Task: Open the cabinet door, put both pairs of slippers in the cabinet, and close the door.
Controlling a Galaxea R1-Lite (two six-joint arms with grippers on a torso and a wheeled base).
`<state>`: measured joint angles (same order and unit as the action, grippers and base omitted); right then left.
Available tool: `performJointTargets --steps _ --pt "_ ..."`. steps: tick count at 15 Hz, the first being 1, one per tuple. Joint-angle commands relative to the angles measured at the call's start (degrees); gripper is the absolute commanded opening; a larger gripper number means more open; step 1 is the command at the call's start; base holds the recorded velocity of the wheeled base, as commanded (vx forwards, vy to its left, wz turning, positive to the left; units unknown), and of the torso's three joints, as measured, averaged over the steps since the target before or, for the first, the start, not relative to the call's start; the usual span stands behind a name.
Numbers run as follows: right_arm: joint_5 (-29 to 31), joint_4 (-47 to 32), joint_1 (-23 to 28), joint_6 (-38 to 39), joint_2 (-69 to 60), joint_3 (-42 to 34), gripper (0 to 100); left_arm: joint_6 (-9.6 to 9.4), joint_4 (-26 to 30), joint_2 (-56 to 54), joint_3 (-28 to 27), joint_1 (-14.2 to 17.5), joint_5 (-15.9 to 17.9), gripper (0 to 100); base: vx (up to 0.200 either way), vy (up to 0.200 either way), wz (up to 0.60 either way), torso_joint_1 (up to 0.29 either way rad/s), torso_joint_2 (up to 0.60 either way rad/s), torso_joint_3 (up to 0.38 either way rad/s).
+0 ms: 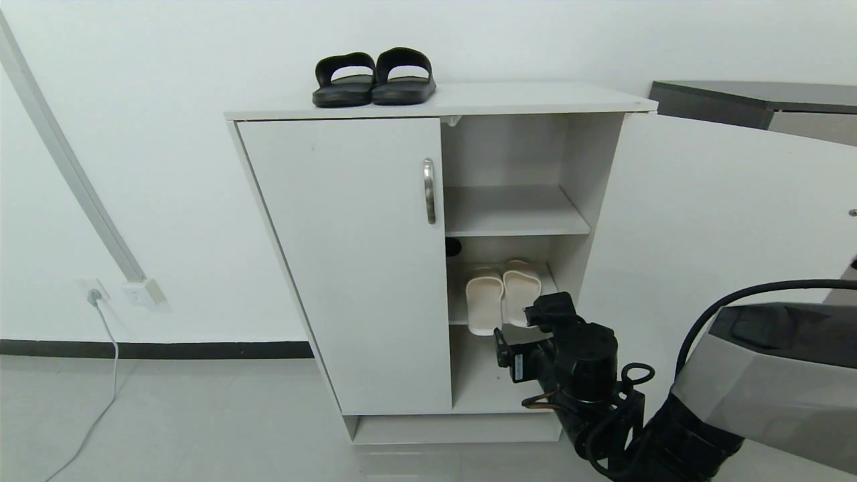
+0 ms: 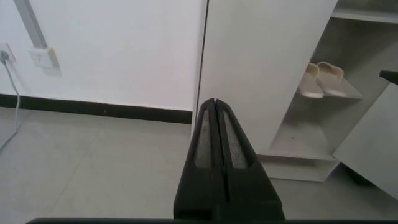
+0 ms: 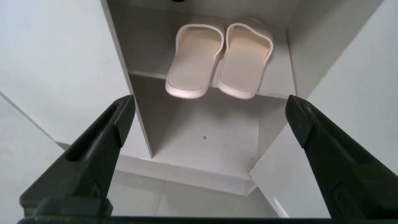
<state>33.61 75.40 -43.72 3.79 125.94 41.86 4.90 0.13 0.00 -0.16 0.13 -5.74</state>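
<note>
White wall and grey floor behind a white cabinet, its right-hand door swung open and its left door closed. One cream pair of slippers lies side by side on the lower shelf inside. The black pair sits on the cabinet top, not yet stowed. Right gripper hangs released, jaws wide, just in front of the open compartment and below the cream pair. Left gripper is clenched on nothing, in front of the cabinet's left edge. The black slippers look light, flexible and slightly grippy; pinching both inner straps together should lift the pair.
</note>
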Motion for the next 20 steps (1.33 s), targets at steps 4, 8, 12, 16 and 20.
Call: performJointTargets --steps 4,8,12,16,20 --pt "0.0 0.1 -0.2 0.0 0.5 0.0 100 0.02 0.0 0.1 0.0 0.0 -0.1 0 0.000 0.200 0.00 0.001 0.00 0.004" --pt "-0.2 1.2 -0.2 0.1 0.4 0.1 100 0.02 0.0 0.1 0.0 0.0 -0.1 0 0.000 0.200 0.00 0.001 0.00 0.004" --pt "-0.2 1.2 -0.1 0.0 0.4 0.1 100 0.02 0.0 0.1 0.1 0.0 -0.1 0 0.000 0.200 0.00 0.002 0.00 0.004" --pt "-0.2 1.3 0.9 0.0 0.4 -0.3 100 -0.07 0.0 0.1 0.1 0.0 -0.1 0 0.000 0.050 0.00 -0.001 0.00 0.001" --pt "-0.2 1.3 1.8 -0.7 0.4 -0.2 100 -0.15 0.0 0.1 0.1 0.0 -0.1 0 0.000 0.000 0.00 0.000 0.00 0.000"
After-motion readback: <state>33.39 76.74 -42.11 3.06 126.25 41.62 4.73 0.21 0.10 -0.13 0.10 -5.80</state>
